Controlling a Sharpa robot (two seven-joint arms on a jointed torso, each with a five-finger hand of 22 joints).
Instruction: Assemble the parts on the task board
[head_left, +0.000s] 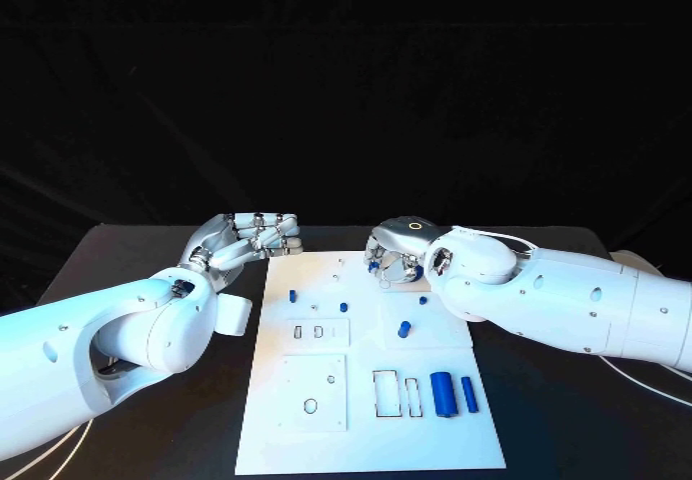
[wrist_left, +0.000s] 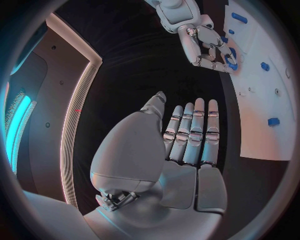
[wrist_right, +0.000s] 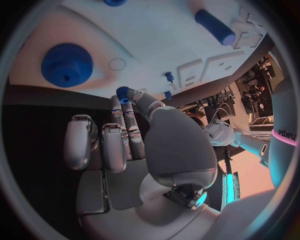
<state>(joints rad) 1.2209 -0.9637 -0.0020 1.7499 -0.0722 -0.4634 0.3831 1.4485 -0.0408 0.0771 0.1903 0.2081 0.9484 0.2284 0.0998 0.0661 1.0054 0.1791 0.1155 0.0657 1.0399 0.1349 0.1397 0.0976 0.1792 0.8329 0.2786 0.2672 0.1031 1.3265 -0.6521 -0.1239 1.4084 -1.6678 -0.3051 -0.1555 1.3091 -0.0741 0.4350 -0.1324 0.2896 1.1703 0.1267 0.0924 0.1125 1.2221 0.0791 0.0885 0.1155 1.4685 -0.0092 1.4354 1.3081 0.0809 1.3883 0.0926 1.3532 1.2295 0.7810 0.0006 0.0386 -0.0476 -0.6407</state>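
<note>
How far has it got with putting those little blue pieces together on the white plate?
Early days, it seems. A few small blue pegs already stand in the task board. The right hand holds a small blue part at the board's far edge; the left hand holds nothing. Two blue cylinders and another piece still lie loose.

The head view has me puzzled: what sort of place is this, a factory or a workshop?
Most likely a robotics lab or demo test bench. A black table carries a white task board with cut-out slots and small blue parts, and dark drapes hang behind it.
</note>
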